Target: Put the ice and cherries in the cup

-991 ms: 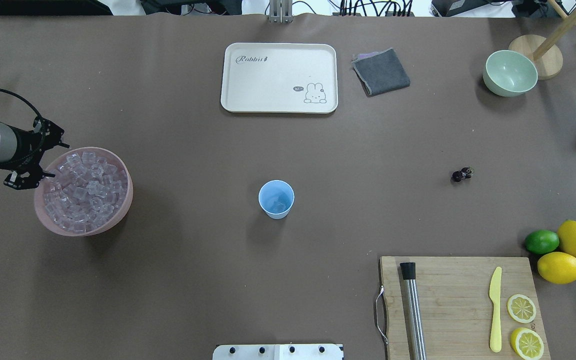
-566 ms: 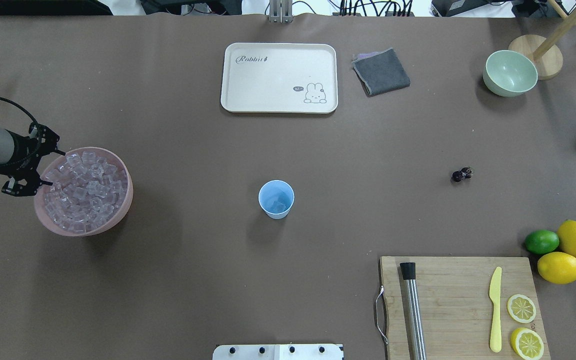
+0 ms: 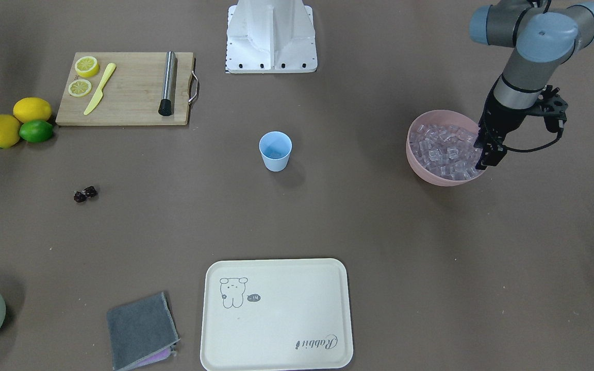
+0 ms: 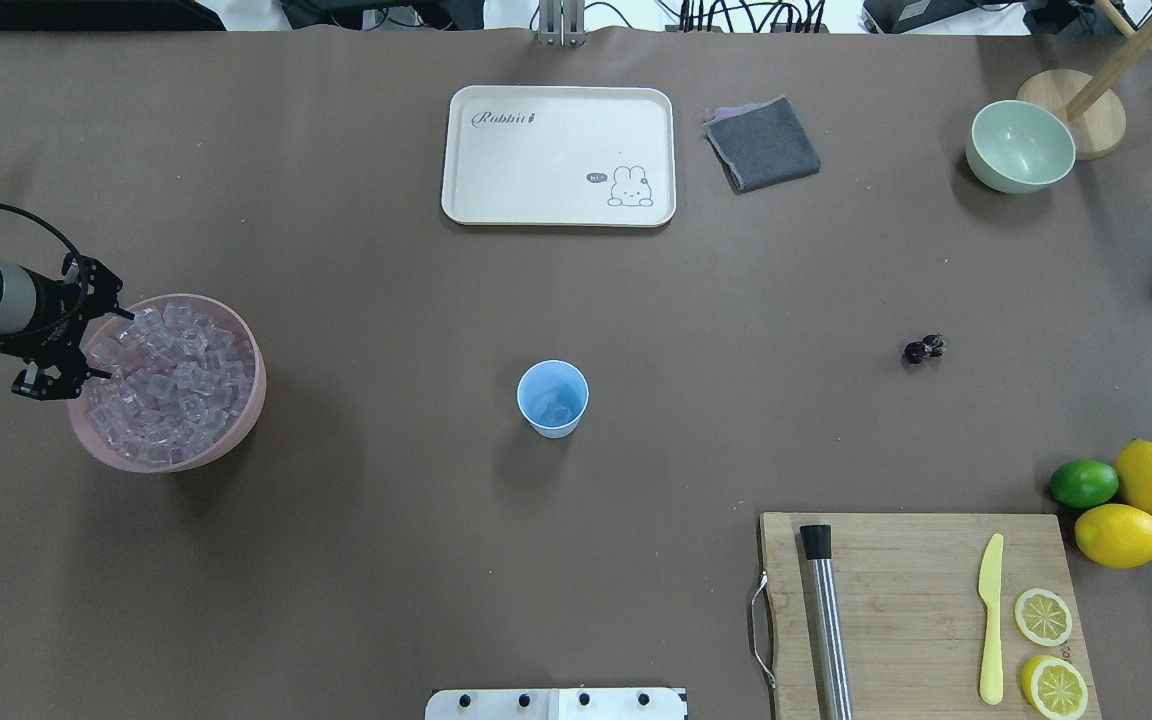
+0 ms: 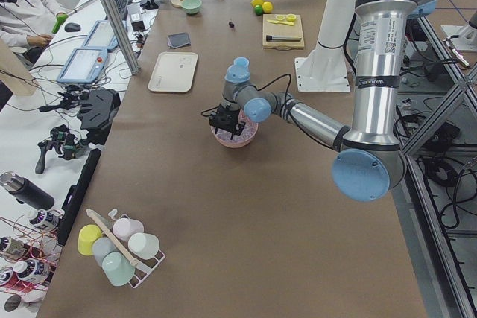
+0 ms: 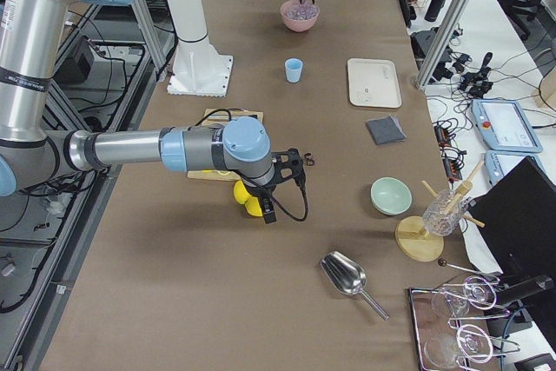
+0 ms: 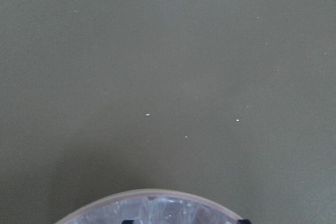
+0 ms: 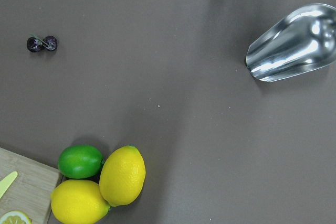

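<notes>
The light blue cup [image 4: 552, 398] [image 3: 275, 150] stands upright mid-table with a little ice showing inside it. The rest of the ice [image 4: 176, 380] [image 3: 444, 149] fills a pink bowl [image 4: 236, 440] at the left. My left gripper [image 4: 118, 346] [image 3: 484, 149] is open, its fingers spread over the bowl's left rim and reaching into the cubes. The cherries [image 4: 924, 349] [image 3: 85, 194] [image 8: 42, 43] lie as a dark pair on the table to the right. My right gripper [image 6: 271, 202] shows only in the exterior right view, near the lemons; it is wide open.
A cream tray [image 4: 558, 155] and a grey cloth [image 4: 762, 142] lie at the far side, with a pale green bowl [image 4: 1020, 146] at the far right. Near right sit a cutting board [image 4: 921, 610] and lemons and a lime [image 4: 1121, 500]. A metal scoop [image 8: 294, 43] lies beyond.
My left gripper has drawn back slightly to the left and slid along the pink bowl's left rim toward the robot's side, staying open. Cup and cherries have not moved.
</notes>
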Motion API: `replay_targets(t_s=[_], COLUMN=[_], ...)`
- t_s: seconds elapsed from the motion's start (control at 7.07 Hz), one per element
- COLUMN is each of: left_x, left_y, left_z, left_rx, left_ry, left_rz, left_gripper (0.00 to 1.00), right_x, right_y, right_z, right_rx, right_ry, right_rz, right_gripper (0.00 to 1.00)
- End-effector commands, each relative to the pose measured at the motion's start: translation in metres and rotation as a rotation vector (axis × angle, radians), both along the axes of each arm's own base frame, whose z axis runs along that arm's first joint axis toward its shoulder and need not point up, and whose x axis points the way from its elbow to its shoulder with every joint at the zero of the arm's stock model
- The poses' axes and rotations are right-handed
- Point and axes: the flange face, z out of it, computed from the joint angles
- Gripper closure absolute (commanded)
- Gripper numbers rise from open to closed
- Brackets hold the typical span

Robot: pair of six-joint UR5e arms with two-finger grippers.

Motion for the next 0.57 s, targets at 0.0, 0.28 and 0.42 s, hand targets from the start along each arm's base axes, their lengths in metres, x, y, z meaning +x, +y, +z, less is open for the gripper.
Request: replay_targets(t_s=[0.0,0.28,0.42], left_x=[0.0005,0.0019,0.0018], left_y=[0.0014,0.0012,0.0028], left_z=[0.0046,0.0067,0.0049], left_rx=[-0.005,-0.008,-0.013], left_ry=[-0.006,-0.006,0.003], left_rz=[0.005,0.017,0.022], left_gripper=[0.33,0.37,0.54], right_x=[0.0011,0.0052,0.0063], right_y=[0.0,0.003,0.0032], right_z=[-0.0005,-0.0019,-0.0018], right_rx=[-0.006,-0.008,-0.01], right_ry=[0.0,-0.01,-0.009], right_rz=[0.009,0.024,0.029], right_gripper=[0.0,0.0,0.0])
